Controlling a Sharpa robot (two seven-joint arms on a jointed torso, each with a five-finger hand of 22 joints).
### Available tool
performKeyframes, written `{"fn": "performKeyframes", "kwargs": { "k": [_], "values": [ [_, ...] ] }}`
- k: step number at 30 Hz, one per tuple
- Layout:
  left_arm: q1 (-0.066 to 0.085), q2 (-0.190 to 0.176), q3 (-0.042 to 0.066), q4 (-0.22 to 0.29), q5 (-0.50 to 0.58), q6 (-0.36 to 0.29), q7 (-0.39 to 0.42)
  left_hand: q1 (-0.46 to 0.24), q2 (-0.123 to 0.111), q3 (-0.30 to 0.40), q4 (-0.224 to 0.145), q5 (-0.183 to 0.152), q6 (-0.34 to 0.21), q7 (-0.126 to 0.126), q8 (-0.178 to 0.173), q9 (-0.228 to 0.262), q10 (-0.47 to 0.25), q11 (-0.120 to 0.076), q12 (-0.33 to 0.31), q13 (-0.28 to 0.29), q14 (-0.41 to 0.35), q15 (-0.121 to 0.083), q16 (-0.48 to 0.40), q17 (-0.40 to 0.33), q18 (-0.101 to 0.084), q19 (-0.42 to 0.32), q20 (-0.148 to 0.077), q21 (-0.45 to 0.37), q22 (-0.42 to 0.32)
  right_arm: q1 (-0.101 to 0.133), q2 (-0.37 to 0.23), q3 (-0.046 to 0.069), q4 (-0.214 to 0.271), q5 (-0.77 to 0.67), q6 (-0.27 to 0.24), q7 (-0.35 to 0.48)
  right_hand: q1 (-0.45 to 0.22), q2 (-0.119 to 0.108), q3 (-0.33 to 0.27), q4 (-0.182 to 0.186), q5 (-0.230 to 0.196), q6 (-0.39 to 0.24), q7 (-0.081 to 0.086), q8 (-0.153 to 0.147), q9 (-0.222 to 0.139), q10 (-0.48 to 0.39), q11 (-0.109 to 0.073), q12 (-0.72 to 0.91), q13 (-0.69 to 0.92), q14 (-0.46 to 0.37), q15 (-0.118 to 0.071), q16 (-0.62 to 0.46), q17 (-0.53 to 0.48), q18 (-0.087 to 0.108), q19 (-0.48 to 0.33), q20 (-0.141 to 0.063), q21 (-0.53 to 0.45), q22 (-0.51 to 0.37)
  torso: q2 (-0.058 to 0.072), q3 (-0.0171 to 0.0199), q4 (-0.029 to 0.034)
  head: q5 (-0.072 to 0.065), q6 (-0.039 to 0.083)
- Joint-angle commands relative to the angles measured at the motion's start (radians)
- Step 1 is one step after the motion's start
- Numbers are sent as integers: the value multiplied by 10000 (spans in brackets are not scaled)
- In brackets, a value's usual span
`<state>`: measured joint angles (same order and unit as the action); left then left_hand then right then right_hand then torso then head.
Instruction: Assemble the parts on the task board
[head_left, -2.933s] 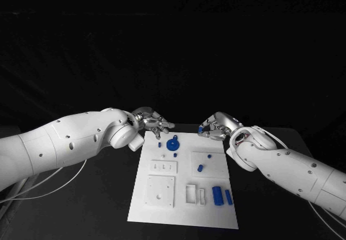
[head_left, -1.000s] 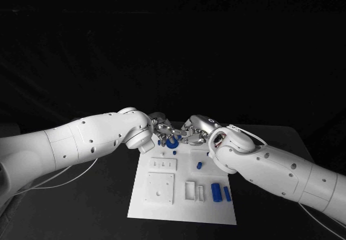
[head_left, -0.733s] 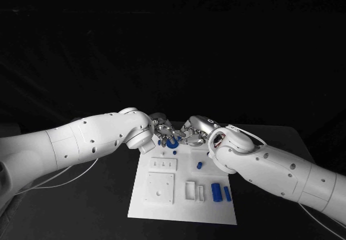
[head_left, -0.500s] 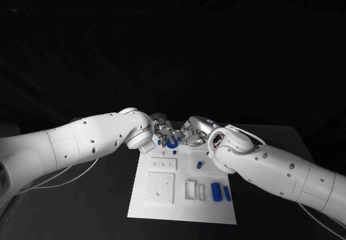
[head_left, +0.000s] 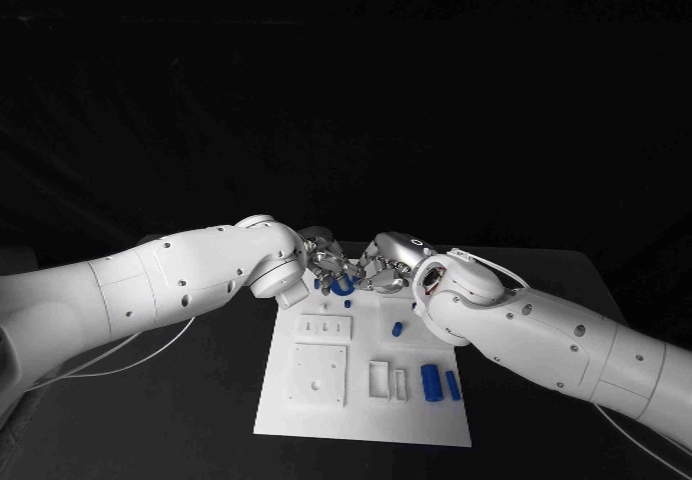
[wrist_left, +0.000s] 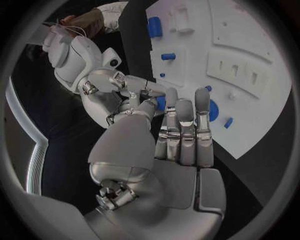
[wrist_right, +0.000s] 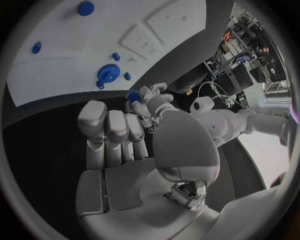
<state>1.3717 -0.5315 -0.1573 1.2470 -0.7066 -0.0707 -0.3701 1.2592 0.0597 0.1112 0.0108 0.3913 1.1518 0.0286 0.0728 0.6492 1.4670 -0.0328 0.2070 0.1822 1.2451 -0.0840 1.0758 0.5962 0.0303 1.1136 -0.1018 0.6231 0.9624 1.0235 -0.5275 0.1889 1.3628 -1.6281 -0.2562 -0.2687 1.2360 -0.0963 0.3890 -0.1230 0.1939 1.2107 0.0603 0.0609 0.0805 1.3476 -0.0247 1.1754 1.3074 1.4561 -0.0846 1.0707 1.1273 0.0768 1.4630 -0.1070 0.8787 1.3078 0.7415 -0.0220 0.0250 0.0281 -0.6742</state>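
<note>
Over the far end of the white task board (head_left: 361, 410) my left hand (head_left: 326, 264) and right hand (head_left: 378, 268) meet fingertip to fingertip. A small blue part (wrist_left: 161, 103) sits between my left hand's (wrist_left: 178, 135) thumb and a finger, and the right hand's fingers (wrist_left: 134, 92) reach up to it. From the right hand (wrist_right: 115, 135) the same small blue part (wrist_right: 132, 96) shows at the left hand's fingertips (wrist_right: 153, 95). Below the hands a blue gear (head_left: 343, 287) stands on the board (wrist_right: 75, 50). Whether the right hand still grips the part is unclear.
A short blue peg (head_left: 397, 328) stands mid-board, and two blue cylinders (head_left: 430, 378) lie near the front right. White recessed blocks (head_left: 320, 375) take up the board's left half. Another small blue peg (head_left: 317, 284) sits left of the gear. Black table surrounds the board.
Since 2.9 s ago both hands have moved inward from the board's far corners and met above the gear. Over the last second they have hardly moved.
</note>
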Motion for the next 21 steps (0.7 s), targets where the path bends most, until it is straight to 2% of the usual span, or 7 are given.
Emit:
{"fn": "performKeyframes", "kwargs": {
  "k": [1, 6, 9, 11, 16, 18, 21],
  "values": [
    [-11, 30, 8, 85, 34, 291, 244, -101, 4, 796, -693, 153, 270, -168, -44, 2341, 408, -77, 103, 36, 10, -43, 81, 24, -13, 17, -57, 10, 130, 4, 19, 0, 7, -85, 113, 44, -22, 78, -37, -50, 42, 32, -10, 20, 4, 39, -1, -53, 260, 3, -80, -88, -28, -121, 611, -70, -49, 1090, -3, -8, 7, -13, -10],
    [-18, -1, 8, 67, 131, 120, 271, -220, -90, 925, -799, 467, 351, -199, -50, 2545, 425, -117, 292, 125, 63, -79, 189, 62, -6, 86, -90, -6, 363, 4, -12, 0, -14, -5, 104, 68, -155, -61, -25, 34, -49, -406, 111, 11, -93, -104, 72, -255, 142, -17, -35, -193, -109, -99, 578, -39, -205, 1056, -15, 4, -5, 9, -25],
    [-26, -33, 8, 53, 170, 4, 247, -265, -127, 967, -835, 626, 394, -213, -48, 2617, 428, -136, 385, 167, 86, -93, 246, 87, -10, 102, -103, -9, 445, 4, -49, 0, -38, 90, 42, 149, -373, -409, -151, 300, -577, -1102, 306, 23, -136, -369, 157, -632, -83, -80, 70, -406, -275, -35, 535, 34, -431, 1002, -22, 5, -8, 18, -20],
    [-31, -83, 8, 62, 183, -78, 199, -320, -181, 1012, -872, 939, 448, -228, -35, 2703, 436, -148, 481, 213, 82, -106, 302, 116, -20, 81, -113, -30, 524, -1, -91, 0, -37, 196, 60, 254, -418, -672, -759, 612, -398, -1793, 475, 54, -122, -990, 301, -1519, -684, -403, 194, -1000, -725, 143, 299, 171, -1594, 708, -20, 6, -20, 75, -4],
    [-64, -204, 7, 79, 175, -198, 101, -527, -312, 1180, -998, 1476, 589, -276, -46, 2951, 438, -192, 771, 361, 95, -145, 460, 188, -32, 76, -148, -28, 735, -85, -404, 11, 52, 429, 137, 425, 9, -714, -2402, 1424, -153, -2415, 614, 38, -114, -1760, 464, -2007, -1552, -848, 349, -1616, -1356, 409, 131, 381, -3241, 203, -24, 19, 14, 123, 5],
    [-76, -268, 6, 93, 138, -199, 42, -586, -325, 1231, -1043, 1501, 599, -282, -57, 3007, 435, -194, 809, 388, 92, -151, 482, 191, -35, 81, -154, -47, 806, -172, -598, 86, 145, 465, 293, 424, 328, -842, -2660, 1865, -110, -2534, 649, 21, -115, -2091, 502, -2104, -2115, -1036, 389, -1863, -1741, 472, 122, 427, -4024, -36, -28, 8, 3, 142, 81],
    [-118, -368, 5, 124, -22, -137, -74, -655, -332, 1304, -1134, 1542, 633, -287, -63, 3059, 440, -183, 832, 417, 75, -152, 498, 185, -39, 77, -154, -110, 926, -374, -974, 320, 376, 478, 615, 386, 523, -918, -2610, 1845, -46, -2606, 669, 25, -114, -2492, 525, -2312, -2838, -1190, 421, -1920, -2004, 515, 69, 461, -4969, -283, -28, 9, 9, 189, 79]
  ]
}}
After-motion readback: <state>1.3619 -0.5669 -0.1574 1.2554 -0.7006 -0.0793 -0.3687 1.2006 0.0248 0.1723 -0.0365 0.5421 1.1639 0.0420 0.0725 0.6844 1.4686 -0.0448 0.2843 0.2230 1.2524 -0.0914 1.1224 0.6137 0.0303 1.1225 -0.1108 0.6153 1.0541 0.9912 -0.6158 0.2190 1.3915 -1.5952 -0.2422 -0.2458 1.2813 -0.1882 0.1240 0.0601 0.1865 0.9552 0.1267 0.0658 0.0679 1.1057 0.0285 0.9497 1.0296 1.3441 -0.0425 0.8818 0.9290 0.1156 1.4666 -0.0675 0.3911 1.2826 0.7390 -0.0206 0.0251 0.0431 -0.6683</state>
